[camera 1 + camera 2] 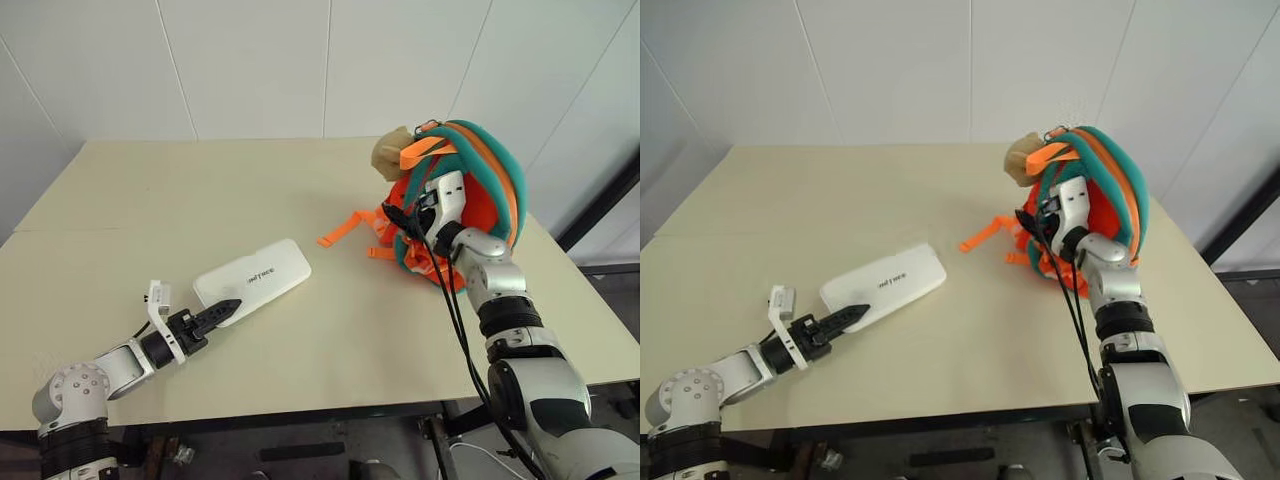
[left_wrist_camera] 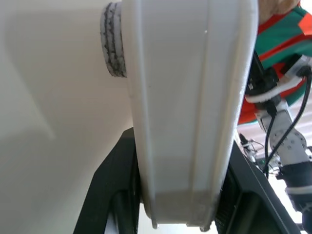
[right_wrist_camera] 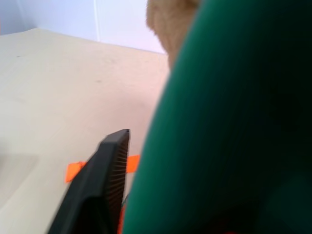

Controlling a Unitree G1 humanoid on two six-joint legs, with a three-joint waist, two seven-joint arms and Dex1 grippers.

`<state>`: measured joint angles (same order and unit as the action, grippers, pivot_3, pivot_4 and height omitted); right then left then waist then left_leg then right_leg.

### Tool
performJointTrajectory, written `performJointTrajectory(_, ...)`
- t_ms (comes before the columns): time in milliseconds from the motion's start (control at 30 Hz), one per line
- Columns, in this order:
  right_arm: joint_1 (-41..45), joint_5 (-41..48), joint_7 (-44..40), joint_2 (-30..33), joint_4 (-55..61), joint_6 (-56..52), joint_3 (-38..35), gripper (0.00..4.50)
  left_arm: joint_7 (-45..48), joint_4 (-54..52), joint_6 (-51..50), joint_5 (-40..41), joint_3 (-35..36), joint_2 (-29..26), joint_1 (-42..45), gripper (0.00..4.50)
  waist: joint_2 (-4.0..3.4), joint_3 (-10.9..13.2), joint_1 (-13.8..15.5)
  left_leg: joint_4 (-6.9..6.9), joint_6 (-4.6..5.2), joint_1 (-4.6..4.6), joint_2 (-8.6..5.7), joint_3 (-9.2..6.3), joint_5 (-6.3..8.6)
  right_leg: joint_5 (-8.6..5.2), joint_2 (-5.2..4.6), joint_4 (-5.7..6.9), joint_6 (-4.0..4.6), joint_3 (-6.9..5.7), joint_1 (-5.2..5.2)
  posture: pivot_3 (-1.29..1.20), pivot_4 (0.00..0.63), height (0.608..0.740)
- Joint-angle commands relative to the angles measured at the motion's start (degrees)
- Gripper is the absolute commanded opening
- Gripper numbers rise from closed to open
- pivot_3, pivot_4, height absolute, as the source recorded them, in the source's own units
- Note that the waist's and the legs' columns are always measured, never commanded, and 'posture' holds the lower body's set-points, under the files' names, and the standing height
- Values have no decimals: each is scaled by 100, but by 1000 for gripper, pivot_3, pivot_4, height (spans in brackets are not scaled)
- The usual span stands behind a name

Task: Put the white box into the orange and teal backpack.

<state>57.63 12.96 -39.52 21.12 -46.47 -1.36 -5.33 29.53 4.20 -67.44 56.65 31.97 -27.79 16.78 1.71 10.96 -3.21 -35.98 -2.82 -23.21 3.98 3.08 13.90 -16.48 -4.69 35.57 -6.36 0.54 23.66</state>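
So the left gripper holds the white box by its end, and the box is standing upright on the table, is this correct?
Not quite. The left gripper does hold the white box by its near end, but the box is held up off the table, not upright. The left eye view shows it, with the lettered face up.

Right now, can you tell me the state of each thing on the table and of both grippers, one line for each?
white box: held up off the table, outside the backpack, its near end clamped.
orange and teal backpack: standing upright at the table's right side, straps trailing on the top.
plush bear charm: hanging at the backpack's top.
left gripper: shut on the white box.
right gripper: at the backpack's teal edge; grip unclear.
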Motion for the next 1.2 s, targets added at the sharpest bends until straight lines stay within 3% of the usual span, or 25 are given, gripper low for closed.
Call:
performJointTrajectory(33,90,296,-833,-98,417,165,6,1286,114,-502,285,190,453,-352,-174,1443,0,0,-40,1,-1,0,2,0,1,0,1,0,0,0,1,0,150,740)
performJointTrajectory(167,-110,1082,-2134,-280,1351,-301,-5,20,66,-541,98,391,750,-751,-272,1443,-3,3,-33,8,-10,0,14,0,3,-1,9,0,1,-3,4,0,150,740)
performJointTrajectory(267,-366,2037,-3087,-134,2814,-2003,358,20,163,-512,151,369,939,-1151,-414,1443,-5,3,-25,19,-13,-1,17,0,5,-1,10,7,1,-5,4,0,150,740)
performJointTrajectory(600,-725,4032,-4079,1036,5257,-5663,912,20,781,-850,868,359,1145,-1556,-731,1443,-5,5,40,48,-20,-13,25,3,22,-25,10,-10,43,-15,26,0,150,740)
performJointTrajectory(833,-886,3070,-4531,1878,4280,-5121,1258,20,1819,-2007,1487,467,1304,-1743,-1351,1443,2,1,76,46,-12,-19,22,22,39,-33,4,-45,59,-8,35,0,150,740)
performJointTrajectory(1033,-667,2516,-4641,1832,3310,-4534,1283,20,2190,-2903,1793,776,1785,-1807,-1842,1443,2,1,73,45,-10,-20,25,33,43,-33,9,-46,59,-2,41,0,150,740)
performJointTrajectory(1200,-572,2254,-4694,1610,2995,-4265,1379,20,2369,-3170,1966,908,1772,-1941,-1976,1443,-1,3,77,37,-10,-19,25,38,44,-33,12,-41,59,1,41,0,150,740)
